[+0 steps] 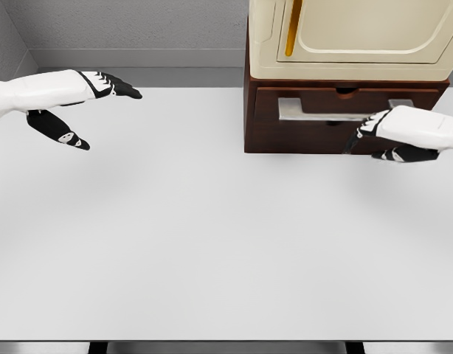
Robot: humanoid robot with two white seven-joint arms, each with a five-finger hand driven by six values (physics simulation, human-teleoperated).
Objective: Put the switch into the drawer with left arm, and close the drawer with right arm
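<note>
Two hands show in the head view, well apart. Left hand (83, 110) hovers over the table's (175, 236) far left corner, fingers straight and together, thumb dropped below the rest, holding nothing. Right hand (385, 136) is at the front of the dark brown cabinet (250, 118), fingertips (361, 133) at or touching the drawer (344, 110) face; whether they're curled or flat, can't tell from this angle. Drawer looks shut, w/ a grey flat handle on its front. Cream appliance (352, 37) w/ a yellow strip stands on top of the cabinet.
</note>
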